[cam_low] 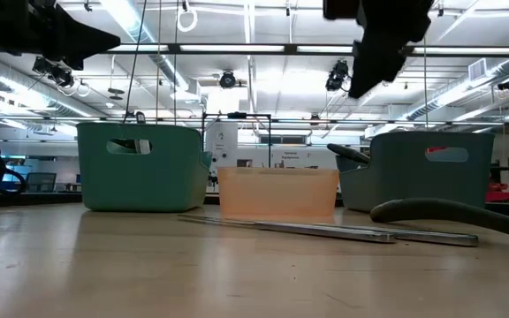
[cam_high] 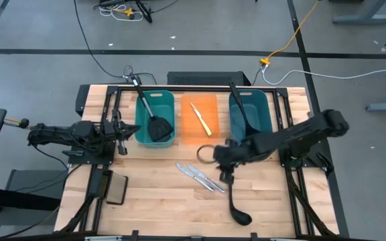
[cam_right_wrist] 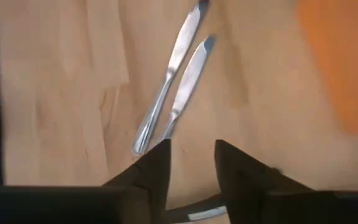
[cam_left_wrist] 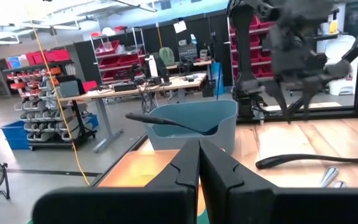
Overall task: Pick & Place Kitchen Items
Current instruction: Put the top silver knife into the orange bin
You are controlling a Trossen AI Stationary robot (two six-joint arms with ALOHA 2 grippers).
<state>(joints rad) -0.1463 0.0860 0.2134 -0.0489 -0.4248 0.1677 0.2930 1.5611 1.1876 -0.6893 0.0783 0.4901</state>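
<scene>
The right arm stretches in from the table's right edge, angled toward the middle, its right gripper [cam_high: 225, 161] poised above the bare wood with fingers parted and nothing between them. Below it lie two silver table knives [cam_right_wrist: 179, 81] side by side, and a long black ladle [cam_high: 235, 197] rests on the table just beside them. The left arm lies folded along the left side, its left gripper [cam_left_wrist: 199, 163] closed and empty, near a teal plastic bin [cam_high: 155, 118] holding a black slotted spatula [cam_high: 154, 120]. A cream-handled knife [cam_high: 201, 119] sits in the orange bin [cam_high: 187, 132]; another ladle [cam_high: 241, 110] leans in the blue bin [cam_high: 262, 110].
</scene>
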